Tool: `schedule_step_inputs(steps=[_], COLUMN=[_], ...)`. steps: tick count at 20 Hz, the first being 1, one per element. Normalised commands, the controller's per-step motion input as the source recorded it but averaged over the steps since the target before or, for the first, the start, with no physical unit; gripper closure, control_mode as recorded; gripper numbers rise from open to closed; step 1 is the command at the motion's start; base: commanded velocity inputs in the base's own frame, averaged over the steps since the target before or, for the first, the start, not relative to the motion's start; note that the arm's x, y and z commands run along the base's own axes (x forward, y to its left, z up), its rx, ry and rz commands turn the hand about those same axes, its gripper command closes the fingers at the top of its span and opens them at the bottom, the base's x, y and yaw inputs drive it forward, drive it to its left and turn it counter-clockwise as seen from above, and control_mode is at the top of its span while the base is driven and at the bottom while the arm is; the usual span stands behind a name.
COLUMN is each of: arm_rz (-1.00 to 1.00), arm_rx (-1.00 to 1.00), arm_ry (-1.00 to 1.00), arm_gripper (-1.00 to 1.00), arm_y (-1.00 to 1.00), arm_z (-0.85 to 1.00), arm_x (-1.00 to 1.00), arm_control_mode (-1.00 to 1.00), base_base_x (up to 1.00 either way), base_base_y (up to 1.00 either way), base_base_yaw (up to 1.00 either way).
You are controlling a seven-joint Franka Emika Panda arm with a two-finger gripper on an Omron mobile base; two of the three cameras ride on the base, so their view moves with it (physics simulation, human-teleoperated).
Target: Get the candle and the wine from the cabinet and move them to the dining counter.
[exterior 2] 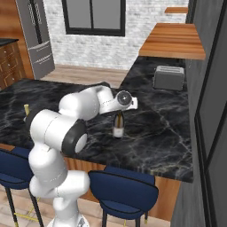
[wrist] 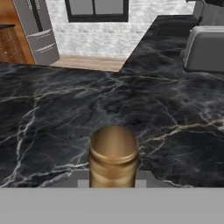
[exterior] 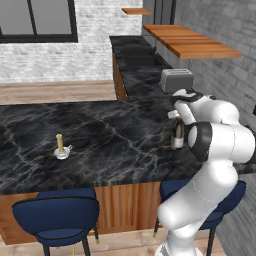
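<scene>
The wine (exterior 2: 118,126), a dark bottle with a cream label and gold foil neck, stands upright on the dining counter (exterior 2: 155,128) near its right end. My gripper (exterior 2: 119,112) reaches its neck from the side and is shut on it. In the hand view the foil neck (wrist: 113,155) rises between the fingers. From the left base view, the wine (exterior: 178,139) sits partly behind my arm, under the gripper (exterior: 178,126). The candle (exterior: 60,145) stands in its white holder on the counter's left part, far from the gripper. The wooden shelf cabinet (exterior: 190,42) hangs on the right wall.
A grey toaster (exterior: 176,80) sits on the wall-side counter beyond the bottle. Blue stools (exterior: 55,212) stand along the island's near edge. A steel fridge (exterior 2: 37,35) stands at the far left. Bare marble (wrist: 65,109) spreads around the bottle.
</scene>
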Motion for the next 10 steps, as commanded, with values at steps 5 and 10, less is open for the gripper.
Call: schedule_step_inputs(steps=[5, 10], arm_rz=[0.0, 0.0], arm_rx=[0.0, 0.0], arm_ry=[0.0, 0.0], arm_gripper=[1.0, 1.0], arm_y=[0.0, 0.0], arm_z=[-0.38, -0.36], arm_x=[0.12, 0.06], arm_control_mode=[-1.0, -1.0], base_base_x=[0.0, 0.0], base_base_y=[0.0, 0.0], base_base_yaw=[0.0, 0.0])
